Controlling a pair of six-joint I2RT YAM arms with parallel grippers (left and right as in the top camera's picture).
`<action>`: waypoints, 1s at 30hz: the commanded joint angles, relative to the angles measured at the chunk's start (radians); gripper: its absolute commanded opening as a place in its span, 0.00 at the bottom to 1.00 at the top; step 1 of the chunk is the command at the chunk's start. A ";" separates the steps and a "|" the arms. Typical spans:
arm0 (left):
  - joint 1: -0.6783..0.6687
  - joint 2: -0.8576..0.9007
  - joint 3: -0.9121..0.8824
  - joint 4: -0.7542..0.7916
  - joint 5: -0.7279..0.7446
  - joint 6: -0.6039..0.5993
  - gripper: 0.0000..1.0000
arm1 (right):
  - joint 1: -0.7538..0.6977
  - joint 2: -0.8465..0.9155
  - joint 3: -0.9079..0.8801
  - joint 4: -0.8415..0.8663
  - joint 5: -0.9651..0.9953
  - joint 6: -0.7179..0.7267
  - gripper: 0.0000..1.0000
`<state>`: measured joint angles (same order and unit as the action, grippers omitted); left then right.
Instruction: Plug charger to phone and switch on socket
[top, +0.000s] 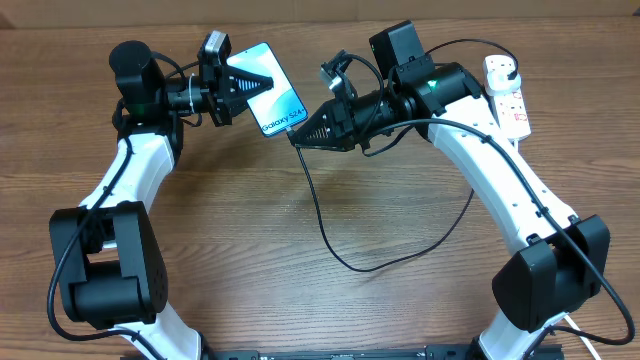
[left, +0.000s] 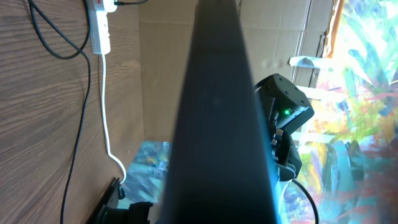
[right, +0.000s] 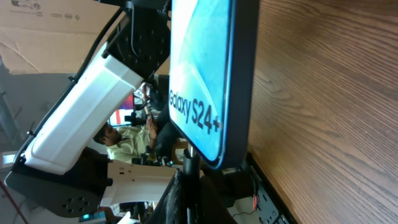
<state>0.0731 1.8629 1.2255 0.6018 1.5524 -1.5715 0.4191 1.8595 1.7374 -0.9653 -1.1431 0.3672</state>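
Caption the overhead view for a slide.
The left gripper holds the phone; the right gripper holds the charger tip at its short edge; the socket lies apart.

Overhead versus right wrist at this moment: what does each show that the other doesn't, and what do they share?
Only overhead: the socket at the far right of the table, and the charger looping across the wood. Only right wrist: a seated person and cardboard boxes in the background. Both: the phone held in the left fingers, the charger's tip at its lower short edge, the wooden table.
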 joint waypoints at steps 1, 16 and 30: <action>-0.002 0.002 0.011 0.021 0.027 0.004 0.04 | -0.009 -0.028 0.029 0.018 -0.041 0.005 0.04; 0.000 0.002 0.011 0.031 0.027 -0.027 0.04 | -0.009 -0.022 0.029 -0.018 -0.040 0.007 0.04; 0.000 0.002 0.011 0.031 0.027 -0.041 0.04 | -0.009 -0.017 0.029 -0.015 -0.025 0.003 0.04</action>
<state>0.0734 1.8633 1.2255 0.6224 1.5608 -1.5986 0.4187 1.8595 1.7374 -0.9863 -1.1629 0.3698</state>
